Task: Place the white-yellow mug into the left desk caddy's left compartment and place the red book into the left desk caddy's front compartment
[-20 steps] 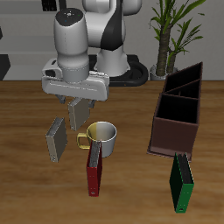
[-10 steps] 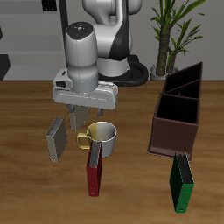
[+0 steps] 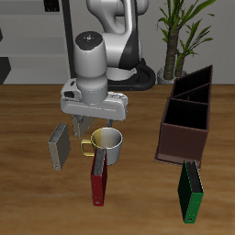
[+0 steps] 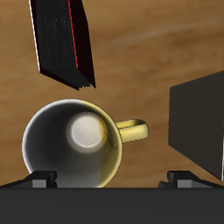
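Nearest the table's front edge lies one green book [image 3: 189,191], at about five o'clock from the table's middle. One red book [image 3: 97,177] stands on edge at roughly seven o'clock, its top touching or nearly touching the white-yellow mug [image 3: 106,143], which sits upright just behind it with its yellow handle pointing toward nine o'clock. One grey book [image 3: 60,145] stands just beyond that handle.

The wrist view looks straight down into the mug [image 4: 72,143], showing its pale inside and the handle sticking out sideways, with the red book [image 4: 63,42] just clear of the rim and a dark slab that may be the grey book past the handle. Part of the mug's inside shows from the exterior view.

Above and slightly behind the mug hangs the gripper [image 3: 81,122]; the exterior view shows its fingers pointing down with a wide gap between them, and the wrist view shows only two fingertips set wide, one on each side of the mug, so the hand looks spread and holds nothing.

Farther back, at two to three o'clock, stands the one left desk caddy [image 3: 188,117], its sections bare. A potted plant [image 3: 180,32] rises behind it.
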Tool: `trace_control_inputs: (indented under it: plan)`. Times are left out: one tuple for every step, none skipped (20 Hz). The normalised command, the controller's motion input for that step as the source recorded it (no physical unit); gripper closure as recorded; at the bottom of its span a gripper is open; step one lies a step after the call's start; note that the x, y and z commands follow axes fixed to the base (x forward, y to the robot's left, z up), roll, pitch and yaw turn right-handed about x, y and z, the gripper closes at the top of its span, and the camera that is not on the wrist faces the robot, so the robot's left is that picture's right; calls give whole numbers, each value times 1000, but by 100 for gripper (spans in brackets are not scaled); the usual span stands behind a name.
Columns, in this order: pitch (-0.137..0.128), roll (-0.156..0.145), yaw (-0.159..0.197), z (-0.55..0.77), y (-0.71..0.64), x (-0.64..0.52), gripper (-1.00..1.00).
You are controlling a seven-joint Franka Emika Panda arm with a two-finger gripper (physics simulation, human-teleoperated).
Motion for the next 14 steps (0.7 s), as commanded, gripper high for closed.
trace_control_inputs:
  plan:
    - [46,40,-26,-308,91,52,-100]
    - [-13,-27,13,-183,-75,-23,-100]
    - [33,-13,-114,-221,-123,17,-100]
    - [5,15,-7,-194,-41,-37,-100]
    - [6,-1,-4,-125,-62,38,-100]
    - [58,-48,-37,-290,-206,-2,-100]
    - [43,3,-16,-441,-117,-82,-100]
    - [33,-17,4,-113,-80,55,-100]
    - [42,-20,-1,-316,-119,15,-100]
    - [48,-19,-20,-364,-91,-56,-100]
    - [40,-10,-69,-277,-79,-57,-100]
    - [0,0,0,0,0,0,-100]
    - [25,-23,-23,-294,-23,-37,-100]
    - [78,44,4,-281,-22,104,-100]
